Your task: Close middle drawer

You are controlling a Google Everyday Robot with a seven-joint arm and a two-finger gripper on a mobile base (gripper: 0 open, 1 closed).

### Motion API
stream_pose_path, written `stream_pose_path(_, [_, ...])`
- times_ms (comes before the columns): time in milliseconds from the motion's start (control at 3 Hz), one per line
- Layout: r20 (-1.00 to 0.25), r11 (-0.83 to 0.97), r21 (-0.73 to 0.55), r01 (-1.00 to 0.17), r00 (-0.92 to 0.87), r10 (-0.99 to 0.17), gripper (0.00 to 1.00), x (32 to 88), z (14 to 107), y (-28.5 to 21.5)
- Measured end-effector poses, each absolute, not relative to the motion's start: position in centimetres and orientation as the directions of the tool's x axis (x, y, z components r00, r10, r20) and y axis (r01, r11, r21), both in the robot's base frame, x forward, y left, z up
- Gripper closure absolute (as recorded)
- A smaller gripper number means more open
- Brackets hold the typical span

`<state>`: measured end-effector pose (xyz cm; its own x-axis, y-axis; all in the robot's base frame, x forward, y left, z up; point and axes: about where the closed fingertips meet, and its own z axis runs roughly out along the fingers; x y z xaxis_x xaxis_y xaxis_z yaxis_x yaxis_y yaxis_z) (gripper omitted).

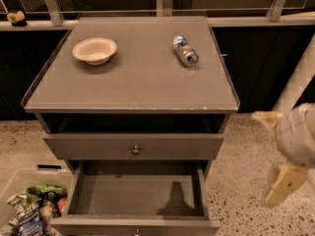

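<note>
Right of the open middle drawer [138, 196], end effector [264, 158] hovers over speckled floor [235, 193].

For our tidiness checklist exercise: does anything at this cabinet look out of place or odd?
The middle drawer stands pulled far out, empty. A can lies on its side on the cabinet top. The end effector hangs open at the right, touching nothing.

tan pincer [263, 159] at right edge, white rounded wrist [298, 134]
</note>
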<state>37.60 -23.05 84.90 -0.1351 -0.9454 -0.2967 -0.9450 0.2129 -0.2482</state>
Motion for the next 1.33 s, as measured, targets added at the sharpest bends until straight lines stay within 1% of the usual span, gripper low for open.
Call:
stream_pose_path(333, [-0.355,0.198,-0.198,-0.960,-0.118,-0.927,0.00,35.5,77.6,-20.2])
stream_pose_path(667, [-0.437,0.189,-0.101,-0.977,-0.127,-0.890,0.00,32.0,69.6,-16.4])
stream_pose_path(1000, [-0.495,0.176,0.049,-0.983,-0.177,-0.851,0.00,26.3,62.8,-12.7])
stream_pose_path(1333, [-0.486,0.166,0.086,-0.982,-0.187,-0.853,0.00,24.5,61.5,-12.5])
